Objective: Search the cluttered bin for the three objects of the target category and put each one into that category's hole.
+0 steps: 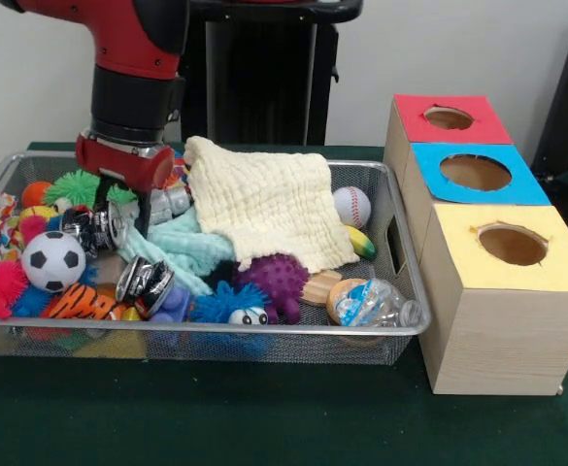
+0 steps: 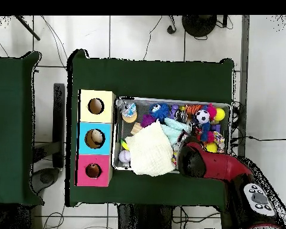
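While the red arm reaches down into the wire bin, its gripper sits low among the toys at the bin's left end in the front view, beside a shiny metal can; its fingers are open. A second metal can lies tilted on its side near the front rim, one round end facing up-left. Beside the bin stands the three-hole box.
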### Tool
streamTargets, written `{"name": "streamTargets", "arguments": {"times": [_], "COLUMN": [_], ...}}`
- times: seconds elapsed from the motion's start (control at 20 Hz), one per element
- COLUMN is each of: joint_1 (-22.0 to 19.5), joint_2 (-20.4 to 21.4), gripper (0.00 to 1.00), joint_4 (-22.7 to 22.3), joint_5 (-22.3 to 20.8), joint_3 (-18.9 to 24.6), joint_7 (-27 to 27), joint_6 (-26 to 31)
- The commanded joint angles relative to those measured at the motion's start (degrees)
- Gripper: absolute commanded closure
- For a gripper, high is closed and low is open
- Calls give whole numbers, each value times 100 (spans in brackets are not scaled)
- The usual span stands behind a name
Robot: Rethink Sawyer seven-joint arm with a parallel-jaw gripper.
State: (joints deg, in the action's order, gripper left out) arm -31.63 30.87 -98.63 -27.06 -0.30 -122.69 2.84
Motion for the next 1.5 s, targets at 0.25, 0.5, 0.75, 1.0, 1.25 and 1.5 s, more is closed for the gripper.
{"name": "streamTargets", "arguments": {"times": [0.25,0.5,0.75,1.0,1.25,1.5], "joint_1": [-556,-700,-637,-576,-443,-428], "joint_2": [1027,1327,1494,1747,1823,2198], "gripper": [0,0,0,0,0,0], "joint_4": [-686,-955,-1146,-1382,-1453,-1844], "joint_5": [-747,-832,-836,-773,-711,-487], "joint_3": [499,621,624,614,566,595], "joint_7": [500,554,480,434,320,331], "joint_6": [421,599,679,820,876,1237]}}
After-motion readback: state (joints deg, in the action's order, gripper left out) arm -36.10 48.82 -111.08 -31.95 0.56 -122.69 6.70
